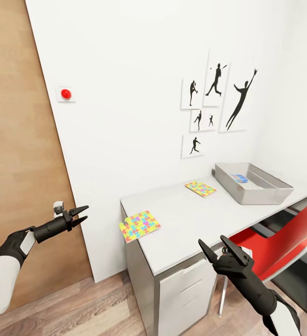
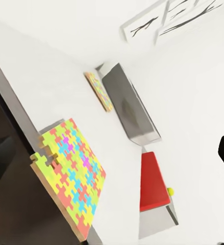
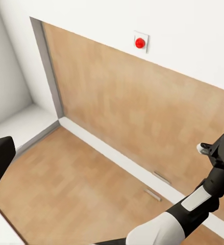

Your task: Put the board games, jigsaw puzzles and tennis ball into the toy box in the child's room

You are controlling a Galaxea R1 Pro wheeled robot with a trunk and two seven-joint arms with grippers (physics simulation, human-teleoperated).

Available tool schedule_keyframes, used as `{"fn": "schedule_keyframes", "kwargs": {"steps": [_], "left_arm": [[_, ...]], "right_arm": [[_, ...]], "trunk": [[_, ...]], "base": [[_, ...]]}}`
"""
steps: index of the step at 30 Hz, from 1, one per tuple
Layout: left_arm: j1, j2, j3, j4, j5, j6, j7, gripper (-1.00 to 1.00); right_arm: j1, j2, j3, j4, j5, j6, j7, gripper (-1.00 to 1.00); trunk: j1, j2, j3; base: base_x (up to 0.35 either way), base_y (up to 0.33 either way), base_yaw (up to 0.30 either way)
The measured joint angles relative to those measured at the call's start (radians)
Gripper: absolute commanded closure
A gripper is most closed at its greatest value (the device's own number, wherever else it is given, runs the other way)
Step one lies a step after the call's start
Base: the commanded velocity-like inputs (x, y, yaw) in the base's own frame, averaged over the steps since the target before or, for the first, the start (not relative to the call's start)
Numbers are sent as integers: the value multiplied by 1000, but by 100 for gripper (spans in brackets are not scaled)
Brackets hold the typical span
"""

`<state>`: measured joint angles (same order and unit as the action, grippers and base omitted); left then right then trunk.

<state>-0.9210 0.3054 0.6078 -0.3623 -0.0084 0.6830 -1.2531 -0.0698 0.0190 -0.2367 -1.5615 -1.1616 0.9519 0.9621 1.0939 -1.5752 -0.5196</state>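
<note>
On the white table (image 1: 191, 219), two jigsaw puzzles: the near one (image 1: 139, 225) overhangs the left edge, the far one (image 1: 200, 188) lies flat just beside the grey toy box (image 1: 252, 183). A blue board game (image 1: 240, 178) sits inside the box already. Tennis ball (image 2: 170, 191), a small yellow-green dot past the red chair (image 1: 284, 238), shows in the left wrist view; its exact resting place is unclear.

Left gripper (image 1: 81, 213) held out over the floor by the wooden door (image 1: 23, 154), fingers spread, empty. Right gripper (image 1: 216, 246) near the table's front edge, fingers spread, empty.

Risks, as judged:
- Near puzzle hangs off the left edge; a nudge from either arm could tip it to the floor.
- Thin mat on a flat top gives little to pinch; fingers may slide over it.
- Right arm is close to the chair; reaching for the box could catch the chair back.
</note>
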Motion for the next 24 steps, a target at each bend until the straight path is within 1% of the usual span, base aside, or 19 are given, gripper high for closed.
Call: {"fn": "schedule_keyframes", "kwargs": {"steps": [13, 24], "left_arm": [[0, -1, -1, 0, -2, -1, 3, -100], [0, -3, -3, 0, -4, -3, 14, -100]], "right_arm": [[0, 0, -1, 1, 3, 0, -1, -100], [0, 0, -1, 0, 4, 0, -15, -100]], "trunk": [[50, -91, -20], [92, -168, -53]], "base": [[0, 0, 0], [0, 0, 0]]}}
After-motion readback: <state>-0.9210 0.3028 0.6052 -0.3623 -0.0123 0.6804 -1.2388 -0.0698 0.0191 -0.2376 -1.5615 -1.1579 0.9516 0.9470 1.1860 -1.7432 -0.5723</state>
